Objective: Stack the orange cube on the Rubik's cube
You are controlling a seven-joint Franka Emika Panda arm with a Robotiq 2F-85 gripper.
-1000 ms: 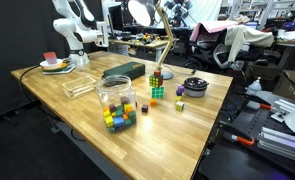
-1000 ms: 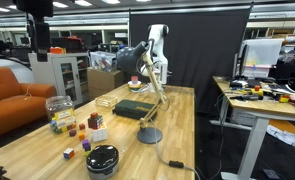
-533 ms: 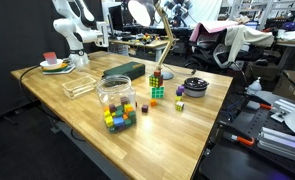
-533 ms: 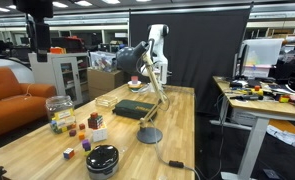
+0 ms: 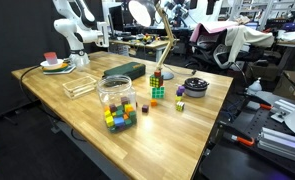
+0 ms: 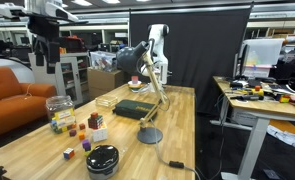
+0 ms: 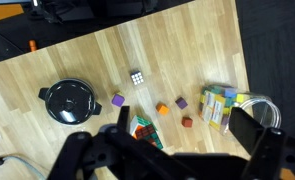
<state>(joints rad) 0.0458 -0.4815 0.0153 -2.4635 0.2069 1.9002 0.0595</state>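
In an exterior view the Rubik's cube (image 5: pixel 158 93) sits on the bench (image 5: pixel 82 112) between a glass jar (image 5: pixel 115 95) and a black pot (image 5: pixel 195 87). In the wrist view the orange cube (image 7: pixel 163 109) lies just beside it, and the gripper (image 7: pixel 165 150) hangs above, spread wide, holding nothing.

Gripper (image 6: pixel 47 58): in an exterior view, shifted slightly rightward and lower, with its pale wrist section newly in frame.

Clearance | we see the orange cube (image 7: pixel 162 109) crowded: purple block (image 7: pixel 181 103) and red block (image 7: pixel 187 122) just beside it on the right, Rubik's cube (image 7: pixel 145 130) near | jar (image 7: pixel 227 108) further right | lamp (image 6: pixel 133 57) arm stands off to the side of the blocks | bare desk (image 5: pixel 177 140) open on the far side
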